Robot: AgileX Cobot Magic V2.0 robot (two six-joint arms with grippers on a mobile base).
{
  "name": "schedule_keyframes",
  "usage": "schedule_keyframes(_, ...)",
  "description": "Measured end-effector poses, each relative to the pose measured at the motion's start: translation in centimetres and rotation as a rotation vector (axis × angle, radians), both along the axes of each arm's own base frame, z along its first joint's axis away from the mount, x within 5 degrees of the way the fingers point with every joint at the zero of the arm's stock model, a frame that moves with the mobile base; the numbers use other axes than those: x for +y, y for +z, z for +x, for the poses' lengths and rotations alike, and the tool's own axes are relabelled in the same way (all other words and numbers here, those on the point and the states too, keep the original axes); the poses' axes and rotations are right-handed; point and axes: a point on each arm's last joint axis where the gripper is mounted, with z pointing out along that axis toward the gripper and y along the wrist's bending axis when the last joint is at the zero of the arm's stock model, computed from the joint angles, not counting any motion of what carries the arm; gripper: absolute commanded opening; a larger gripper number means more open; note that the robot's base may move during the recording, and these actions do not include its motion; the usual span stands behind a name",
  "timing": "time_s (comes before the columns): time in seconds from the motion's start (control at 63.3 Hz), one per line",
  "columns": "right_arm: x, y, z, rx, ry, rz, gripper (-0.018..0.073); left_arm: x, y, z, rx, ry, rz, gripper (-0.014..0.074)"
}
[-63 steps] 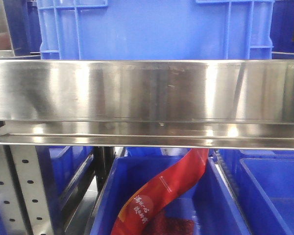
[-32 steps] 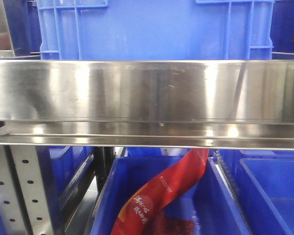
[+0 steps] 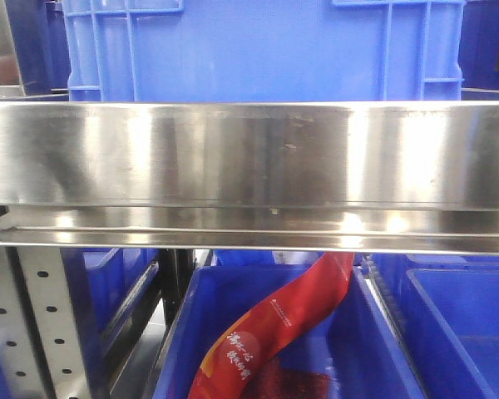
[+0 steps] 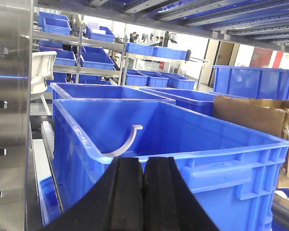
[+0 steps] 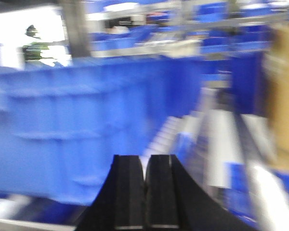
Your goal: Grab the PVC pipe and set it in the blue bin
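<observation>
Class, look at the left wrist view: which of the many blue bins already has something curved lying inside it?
The nearest blue bin, directly ahead of the shut left claw. A curved grey pipe piece leans against its inner wall; no contents show in the bins behind it.

steel shelf rail [image 3: 249, 154] | perforated upright [image 3: 41, 332] | distant racking [image 4: 101, 45] | bright doorway [image 4: 195, 45]

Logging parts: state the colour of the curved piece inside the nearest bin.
Pale grey-white curved PVC pipe piece, clearest in the left wrist view.
</observation>
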Motion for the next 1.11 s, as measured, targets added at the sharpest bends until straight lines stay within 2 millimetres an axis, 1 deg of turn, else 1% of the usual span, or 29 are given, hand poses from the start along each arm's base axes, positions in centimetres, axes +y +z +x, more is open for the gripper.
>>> schedule_keyframes(0.111, -0.6, -2.4, -1.1, -0.003, -0.088, 0.000, -0.0169, 0.0, 0.0, 0.0, 0.000, 0.000, 0.000, -0.0111)
schedule_keyframes(0.205, -0.8, -4.3, -1.8, -0.051, -0.125, 0.000, -0.0169, 0.0, 0.0, 0.0, 0.000, 0.000, 0.000, -0.0111)
schedule_keyframes(0.269, -0.9, -4.8, -1.9, -0.055, -0.138, -0.001, -0.0169, 0.0, 0.0, 0.0, 0.000, 0.000, 0.000, -0.0111)
schedule_keyframes(0.506, -0.9, -5.0, -2.0, -0.050, -0.147, -0.038, -0.0169, 0.0, -0.1, 0.0, 0.002, 0.000, 0.001, -0.0111)
schedule_keyframes(1.106, -0.9, -5.0, -2.0, -0.050, -0.147, -0.041, -0.0169, 0.0, -0.1, 0.0, 0.002, 0.000, 0.001, -0.0111)
